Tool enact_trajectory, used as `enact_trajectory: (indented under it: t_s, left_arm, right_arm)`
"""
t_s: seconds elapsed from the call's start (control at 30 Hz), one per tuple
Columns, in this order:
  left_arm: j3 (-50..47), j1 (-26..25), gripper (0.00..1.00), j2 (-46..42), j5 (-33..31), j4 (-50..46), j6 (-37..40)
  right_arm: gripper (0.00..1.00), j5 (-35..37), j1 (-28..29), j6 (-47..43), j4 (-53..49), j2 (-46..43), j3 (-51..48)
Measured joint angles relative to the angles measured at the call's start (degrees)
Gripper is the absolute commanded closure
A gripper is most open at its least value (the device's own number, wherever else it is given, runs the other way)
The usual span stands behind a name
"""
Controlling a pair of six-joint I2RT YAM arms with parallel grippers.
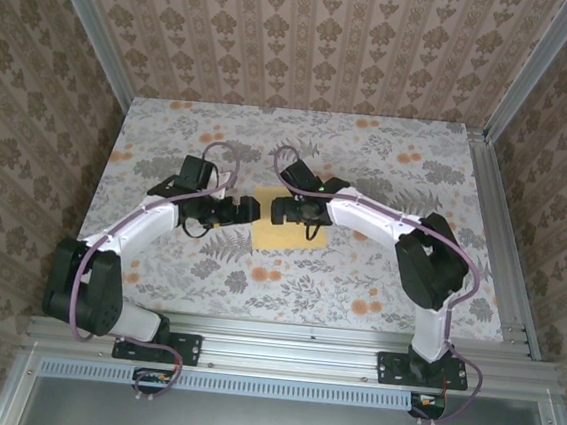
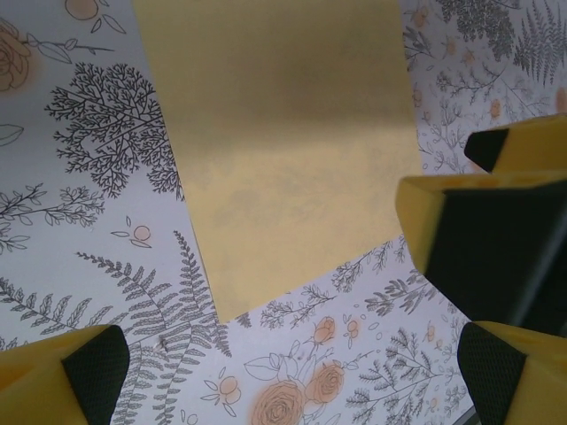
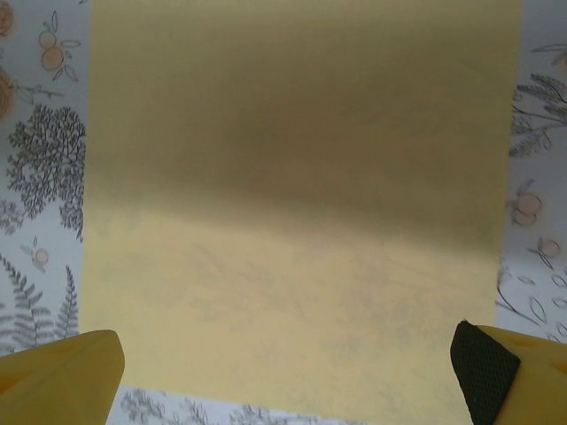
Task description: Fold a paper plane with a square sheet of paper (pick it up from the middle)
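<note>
At the centre of the top view, the square sheet of paper point(image 1: 286, 238) lies flat and unfolded on the floral cloth point(image 1: 378, 272), with an arm reaching in over it from each side. The right gripper point(image 1: 277, 211) is poised above the sheet's left half, jaws spread wide and empty. The left gripper point(image 1: 254, 211) sits at the sheet's left edge, jaws equally wide, holding nothing. The two tips face each other, close together.

In the right wrist view the pale-yellow sheet runs square to the frame and spans almost the whole gap between the yellow fingers point(image 3: 62, 376) at the bottom corners, so its middle lies straight ahead of that gripper. In the left wrist view the sheet sits upper centre, turned at a slant, with one corner pointing to the lower middle of the frame.

Being square, the sheet offers no long axis to line up with. The right arm looks better placed for a pick from the middle. Neither tip touches the paper.
</note>
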Motion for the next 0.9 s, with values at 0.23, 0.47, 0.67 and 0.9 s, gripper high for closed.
enact_trajectory:
  t_s: [0.23, 0.47, 0.67, 0.9]
  left_arm:
    - [-3.50, 0.42, 0.00, -0.31, 0.50, 0.35, 0.26]
    - [-4.66, 1.44, 0.00, -1.31, 0.52, 0.42, 1.07]
    - [-5.95, 1.86, 0.00, -1.36, 0.52, 0.37, 1.95]
    - [-6.10, 2.19, 0.00, -1.36, 0.59, 0.39, 2.54]
  right_arm:
    - [0.04, 2.16, 0.00, 0.72, -2.56, 6.97, 6.29]
    - [0.05, 2.38, 0.04, 1.31, -3.93, 11.61, 9.38]
    - [0.08, 2.47, 0.37, 1.95, -5.57, 15.23, 13.66]
    - [0.09, 2.93, 0.42, 1.99, -7.34, 18.71, 17.62]
